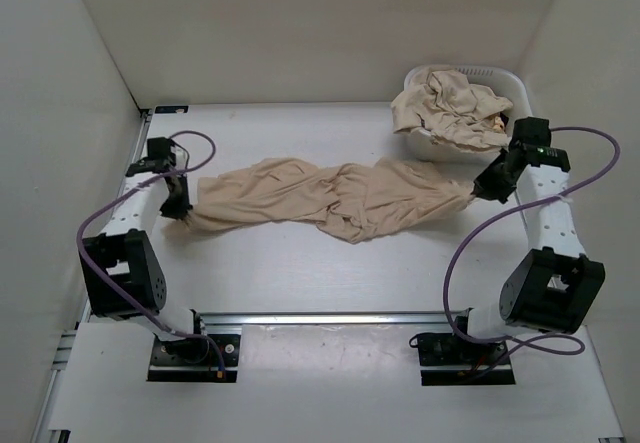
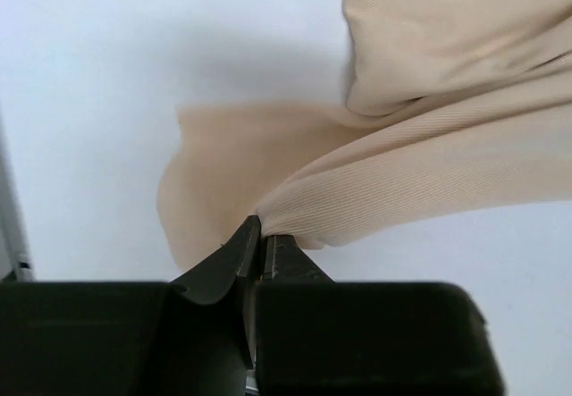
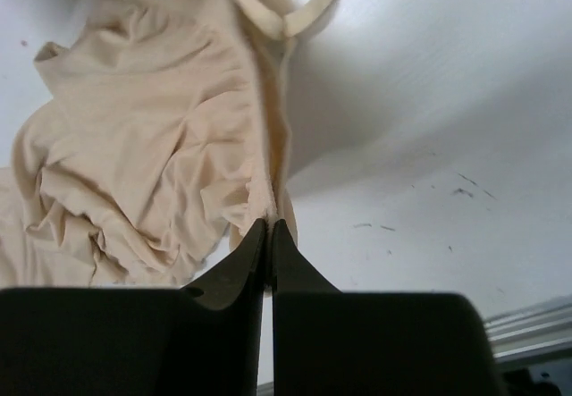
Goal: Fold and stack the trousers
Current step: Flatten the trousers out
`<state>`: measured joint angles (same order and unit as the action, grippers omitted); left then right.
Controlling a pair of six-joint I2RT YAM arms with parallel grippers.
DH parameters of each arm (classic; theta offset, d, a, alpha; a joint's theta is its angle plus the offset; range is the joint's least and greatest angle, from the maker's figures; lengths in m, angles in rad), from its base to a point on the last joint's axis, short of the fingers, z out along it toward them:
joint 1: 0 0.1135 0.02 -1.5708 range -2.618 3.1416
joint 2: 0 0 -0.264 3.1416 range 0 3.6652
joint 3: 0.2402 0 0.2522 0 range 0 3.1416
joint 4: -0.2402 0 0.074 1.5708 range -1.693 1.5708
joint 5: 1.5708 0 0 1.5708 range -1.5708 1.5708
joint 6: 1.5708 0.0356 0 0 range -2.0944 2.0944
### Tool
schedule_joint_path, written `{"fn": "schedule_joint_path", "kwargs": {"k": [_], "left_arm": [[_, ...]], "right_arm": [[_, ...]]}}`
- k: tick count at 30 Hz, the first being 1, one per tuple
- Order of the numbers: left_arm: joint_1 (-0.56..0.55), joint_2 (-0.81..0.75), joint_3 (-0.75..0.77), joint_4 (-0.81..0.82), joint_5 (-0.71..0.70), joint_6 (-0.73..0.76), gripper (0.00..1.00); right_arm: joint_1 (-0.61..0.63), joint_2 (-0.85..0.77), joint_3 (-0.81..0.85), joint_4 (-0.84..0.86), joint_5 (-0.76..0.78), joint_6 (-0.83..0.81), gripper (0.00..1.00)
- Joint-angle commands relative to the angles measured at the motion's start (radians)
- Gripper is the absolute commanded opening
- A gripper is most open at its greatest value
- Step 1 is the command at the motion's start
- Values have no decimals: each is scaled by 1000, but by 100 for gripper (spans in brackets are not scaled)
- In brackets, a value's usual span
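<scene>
Top view: trousers (image 1: 330, 198) lie stretched left to right across the middle of the surface (image 1: 330, 283), wrinkled and twisted mid-length, not folded yet. The left fingers (image 1: 178, 205) are at one end and the right fingers (image 1: 480, 189) at the other, so I read this as an end-to-end pinch to pull the cloth straight before the first fold. The basket (image 1: 510, 83) at the far right holds more beige cloth (image 1: 450, 108), some draped over the rim, just beside the right end. Left wrist view: fingers clenched on a thin bunched edge of the trousers (image 2: 429, 172). The fabric fans out from the tips and a loose flap lies flat on the surface beyond. Right wrist view: fingers clenched on a narrow gathered ridge of the trousers (image 3: 143, 155), with a band loop above. Can't tell which end is the waist. Both grips are shallow, so slip under tension is likely, and the twist needs working out first.
</scene>
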<state>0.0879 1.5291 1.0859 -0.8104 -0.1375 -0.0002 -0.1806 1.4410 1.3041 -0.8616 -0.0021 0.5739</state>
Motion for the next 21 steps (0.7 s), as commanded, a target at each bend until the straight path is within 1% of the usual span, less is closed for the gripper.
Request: {"fn": "schedule_joint_path", "kwargs": {"k": [1, 3, 4, 5, 8, 9, 10, 11, 12, 14, 15, 17, 19, 20, 21], "left_arm": [[108, -17, 107, -56, -31, 0, 14], [157, 9, 195, -56, -50, 0, 14], [205, 40, 231, -56, -50, 0, 14], [228, 55, 317, -56, -75, 0, 14], [286, 109, 461, -56, -97, 0, 14], [286, 118, 558, -67, -97, 0, 14], [299, 127, 604, -67, -97, 0, 14], [299, 146, 655, -67, -97, 0, 14], [299, 155, 746, -67, -97, 0, 14], [273, 193, 833, -67, -86, 0, 14], [262, 210, 905, -67, -86, 0, 14], [239, 247, 968, -67, -86, 0, 14], [219, 310, 1064, -67, -86, 0, 14], [219, 331, 1101, -52, -86, 0, 14], [210, 379, 1170, -24, -62, 0, 14]], "right_arm": [[-52, 7, 27, -100, 13, -40, 0], [-104, -2, 55, -100, 4, -49, 0], [-121, -2, 75, -114, -5, -49, 0], [-138, -2, 96, -129, -6, -58, 0], [-194, -2, 193, -152, -6, -69, 0], [-203, -2, 214, -175, -6, -69, 0], [-224, -2, 236, -188, -6, -81, 0], [-233, -11, 266, -198, -6, -82, 0], [-247, -11, 276, -209, 5, -92, 0], [-257, -22, 285, -209, 17, -92, 0], [-266, -22, 299, -209, 27, -92, 0], [-276, -22, 317, -221, 37, -101, 0], [-276, -13, 355, -231, 46, -101, 0], [-276, -13, 368, -231, 47, -101, 0], [-276, -4, 377, -241, 60, -101, 0]]}}
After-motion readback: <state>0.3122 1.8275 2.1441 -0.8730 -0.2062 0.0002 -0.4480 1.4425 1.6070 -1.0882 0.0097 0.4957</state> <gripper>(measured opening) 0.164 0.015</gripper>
